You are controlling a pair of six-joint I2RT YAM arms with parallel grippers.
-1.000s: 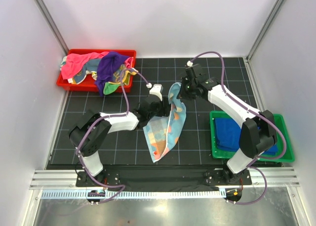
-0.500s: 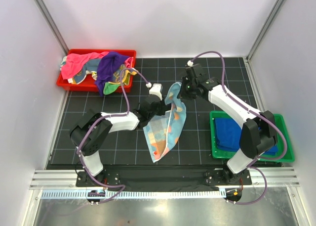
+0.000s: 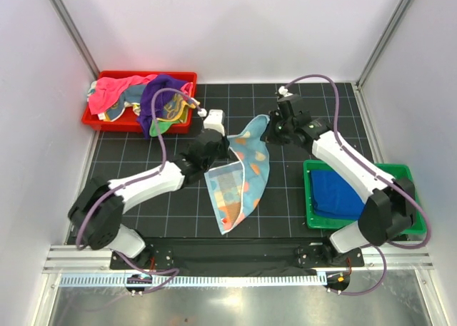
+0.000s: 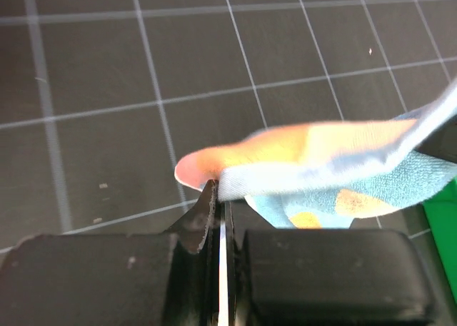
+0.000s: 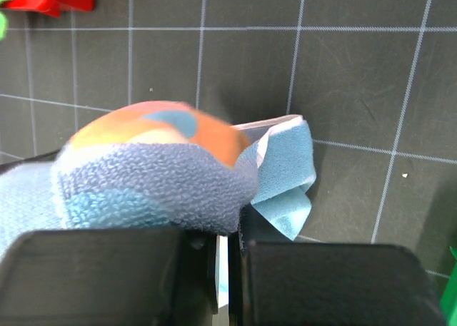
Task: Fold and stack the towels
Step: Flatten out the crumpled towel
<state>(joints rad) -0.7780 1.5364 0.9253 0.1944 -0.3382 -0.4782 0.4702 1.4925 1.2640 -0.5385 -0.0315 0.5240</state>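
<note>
Top external view shows the change plainly: a second ago the left gripper (image 3: 221,142) stood wide beside the dotted towel (image 3: 243,172); now it has shut on the towel's corner, and the left arm has drawn back toward 10 o'clock. The right gripper (image 3: 273,128) keeps its pinch on the opposite corner and has drifted toward 1 o'clock. The top edge now runs between the two grippers, the left at its 9 o'clock end and the right at its 3 o'clock end, while the rest of the cloth trails toward 6 o'clock onto the desk (image 3: 121,148).

In the left wrist view the left gripper (image 4: 221,197) is narrowed onto a thin cloth edge, and the towel (image 4: 321,162) runs off toward 3 o'clock. In the right wrist view the right gripper (image 5: 228,237) clamps a bunched fold, with the towel (image 5: 150,169) bulging toward 10 o'clock.

With both corners held, I judge the towel ready to be spread flat for folding. The pile of towels (image 3: 153,98) waits in the red tray (image 3: 93,119) at 10 o'clock; a blue towel (image 3: 332,190) lies in the green tray (image 3: 357,226) at 4 o'clock.
</note>
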